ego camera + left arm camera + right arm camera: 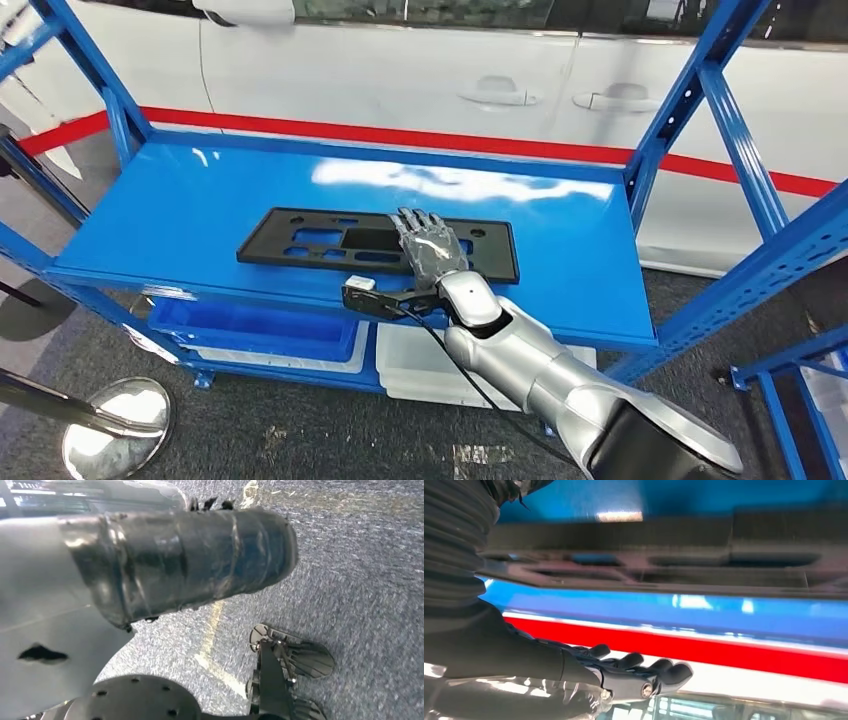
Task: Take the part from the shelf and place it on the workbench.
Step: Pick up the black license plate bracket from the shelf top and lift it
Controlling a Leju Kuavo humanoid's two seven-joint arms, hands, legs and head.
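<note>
A flat black plastic part [375, 243] with several cut-outs lies lengthwise on the blue shelf top [200, 215], near its front edge. My right hand [430, 245] reaches in from the lower right and is spread flat, palm down, over the right half of the part. The right wrist view shows the fingers [636, 672] stretched out with nothing in them, and a gap between them and the part [649, 565]. In the left wrist view my left hand [180, 560] hangs over grey floor; its dark taped cover hides the fingers.
Blue uprights [720, 110] frame the shelf on both sides. A red barrier belt and a white car [500, 70] stand right behind it. Below the shelf top sit a blue bin [260, 330] and white bins [420, 365]. A round metal post base [115, 425] is on the floor lower left.
</note>
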